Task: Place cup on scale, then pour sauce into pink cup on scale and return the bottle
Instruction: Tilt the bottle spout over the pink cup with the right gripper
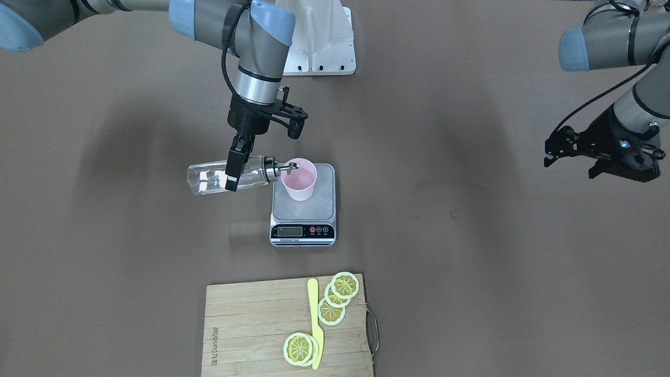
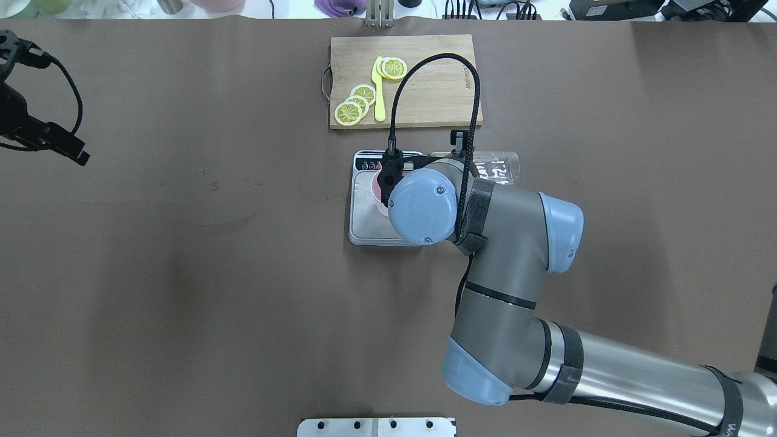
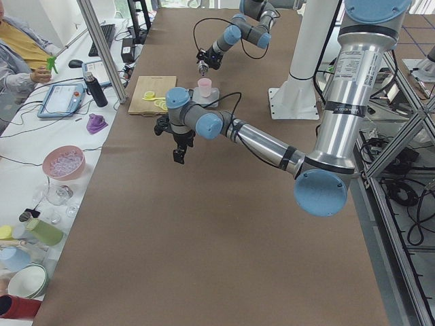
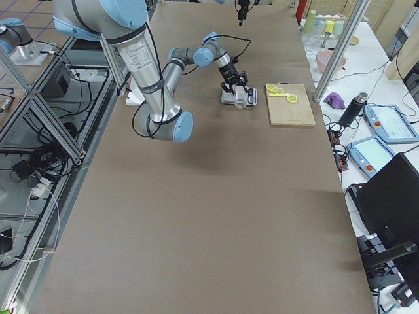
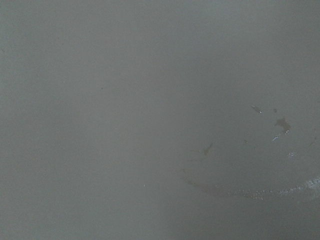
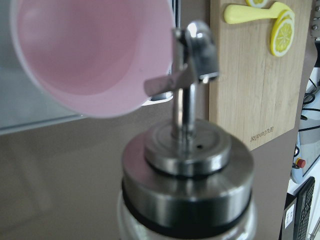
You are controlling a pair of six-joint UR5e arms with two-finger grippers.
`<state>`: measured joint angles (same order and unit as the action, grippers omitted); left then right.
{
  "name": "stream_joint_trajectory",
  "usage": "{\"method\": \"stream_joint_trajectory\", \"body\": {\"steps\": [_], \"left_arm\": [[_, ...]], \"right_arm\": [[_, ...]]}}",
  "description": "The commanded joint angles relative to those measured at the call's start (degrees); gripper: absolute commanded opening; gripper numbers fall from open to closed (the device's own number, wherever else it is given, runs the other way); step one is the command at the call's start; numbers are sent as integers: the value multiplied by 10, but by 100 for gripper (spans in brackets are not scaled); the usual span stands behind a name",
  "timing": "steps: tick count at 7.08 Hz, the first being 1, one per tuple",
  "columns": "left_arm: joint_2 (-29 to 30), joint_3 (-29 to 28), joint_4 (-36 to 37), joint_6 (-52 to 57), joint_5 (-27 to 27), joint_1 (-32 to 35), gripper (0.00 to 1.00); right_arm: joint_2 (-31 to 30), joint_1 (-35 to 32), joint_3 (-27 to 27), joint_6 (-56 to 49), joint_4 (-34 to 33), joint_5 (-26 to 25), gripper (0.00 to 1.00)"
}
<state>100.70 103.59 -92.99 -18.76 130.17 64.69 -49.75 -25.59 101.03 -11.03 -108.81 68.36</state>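
Note:
The pink cup [image 1: 299, 179] stands upright on the far part of the scale [image 1: 303, 212]. My right gripper [image 1: 233, 175] is shut on the clear glass bottle [image 1: 209, 179], which it holds almost level beside the scale. The bottle's chrome cap [image 1: 272, 168] points at the cup and its spout reaches over the rim. In the right wrist view the cap [image 6: 187, 150] is close up and the spout tip is at the cup's [image 6: 90, 50] edge. No stream shows. My left gripper [image 1: 599, 170] hangs far off to the side, empty; its jaws cannot be made out.
A wooden cutting board [image 1: 251, 324] with lemon slices [image 1: 344, 285] and a yellow knife [image 1: 314, 319] lies on the operators' side of the scale. The robot's white base [image 1: 324, 42] is at the opposite side. The right arm [image 2: 504, 243] hides part of the scale from overhead.

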Motion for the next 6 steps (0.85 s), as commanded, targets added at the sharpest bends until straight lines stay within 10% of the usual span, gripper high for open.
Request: {"method": "stream_joint_trajectory", "body": {"steps": [1, 6], "left_arm": [[-1, 0, 0, 0, 0, -1, 99], [-1, 2, 0, 0, -1, 0, 99]], "right_arm": [[4, -2, -1, -24, -22, -13, 0], [38, -2, -8, -84, -105, -41, 0]]}}
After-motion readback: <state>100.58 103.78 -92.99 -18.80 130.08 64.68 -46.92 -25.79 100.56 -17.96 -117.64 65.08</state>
